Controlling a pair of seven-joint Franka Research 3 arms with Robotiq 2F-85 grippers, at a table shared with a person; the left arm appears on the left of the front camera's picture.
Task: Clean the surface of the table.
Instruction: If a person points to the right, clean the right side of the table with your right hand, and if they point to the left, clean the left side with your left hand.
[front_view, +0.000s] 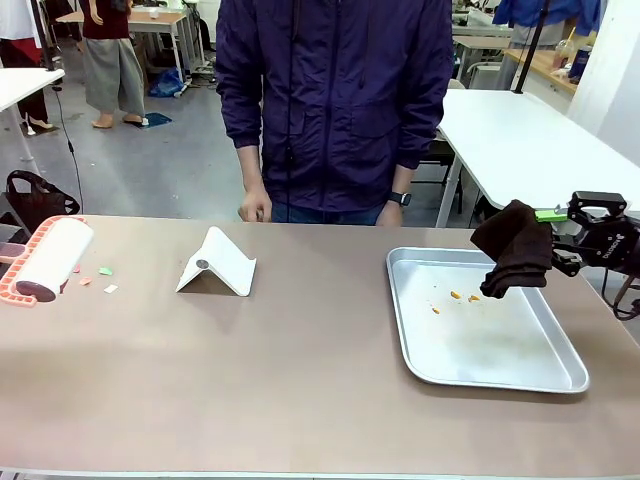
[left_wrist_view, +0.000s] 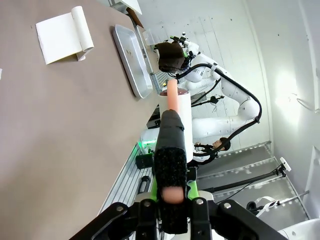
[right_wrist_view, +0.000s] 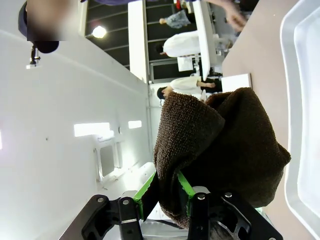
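The beige-brown table (front_view: 300, 370) spans the front view. Above the far right corner of the tray, my right gripper (front_view: 556, 256) is shut on a dark brown cloth (front_view: 514, 258) that hangs in the air. In the right wrist view the cloth (right_wrist_view: 225, 150) bunches between the green pads of that gripper (right_wrist_view: 170, 192). In the air over the table's left edge is a white lint roller (front_view: 48, 258) with a pink frame. In the left wrist view my left gripper (left_wrist_view: 171, 196) is shut on the roller's handle, and the roll (left_wrist_view: 179, 107) points away over the table (left_wrist_view: 50, 130).
A silver tray (front_view: 560, 375) at the right holds a few orange crumbs (front_view: 462, 296). A folded white card (front_view: 216, 263) stands mid-left. Small green and pink scraps (front_view: 105, 272) lie beside the roller. A person in a purple jacket (front_view: 335, 100) stands at the far edge.
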